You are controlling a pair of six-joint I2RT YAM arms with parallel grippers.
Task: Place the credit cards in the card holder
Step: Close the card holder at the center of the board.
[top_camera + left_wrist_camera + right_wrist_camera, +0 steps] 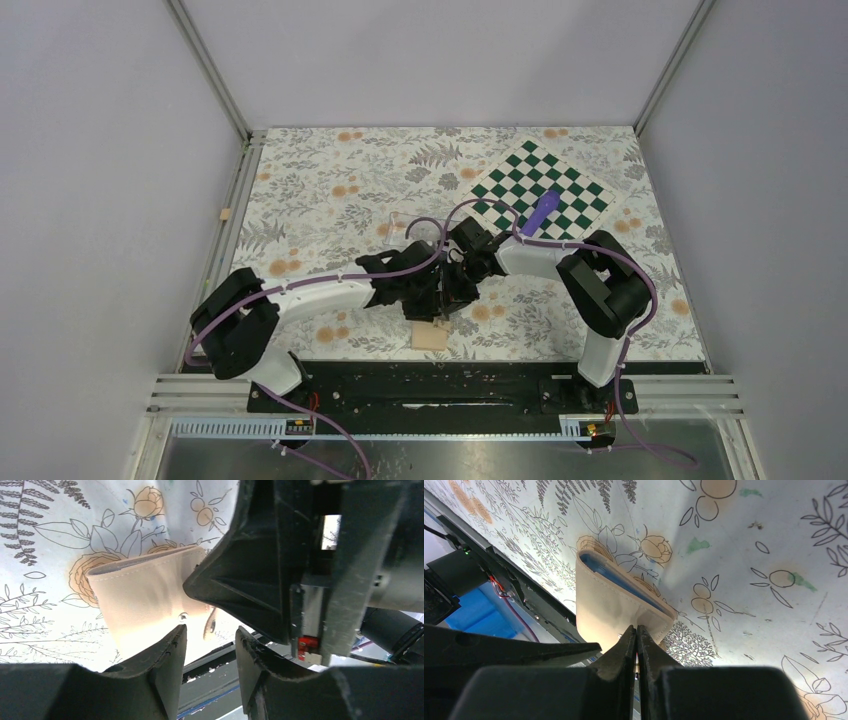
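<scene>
**A:** Two arms crowd the middle of the table's near side in the overhead view. The left arm [320, 292] reaches in from the left, the right arm [540, 258] bends in from the right, and their ends all but meet.

**B:** Where is the card holder?

**A:** The card holder [432, 336] lies flat on the floral cloth [330, 170], just on the bases' side of that meeting point and close to the table's near edge. A green chessboard mat [545, 185] sits far right with a purple object [543, 211] on it, well apart from the rest.

**B:** What about the left wrist camera?

**A:** The left gripper [210, 630] has its fingers parted to a moderate gap with nothing clamped between the pads. They stand at the tan card holder [145, 597], beside its small snap stud [184, 615]. The right gripper [187, 584] comes in from the right, its tip against the tan cover.

**B:** Does the right one have hold of it?

**A:** In its own camera, the right gripper [636, 629] has its fingers pressed together, with only a hairline slit between them. The tips meet the near edge of the folded card holder [614, 605]. The holder's blue-grey inside shows along the far, slightly gaping edge. I cannot tell whether a sliver of the cover is nipped between the tips.
</scene>
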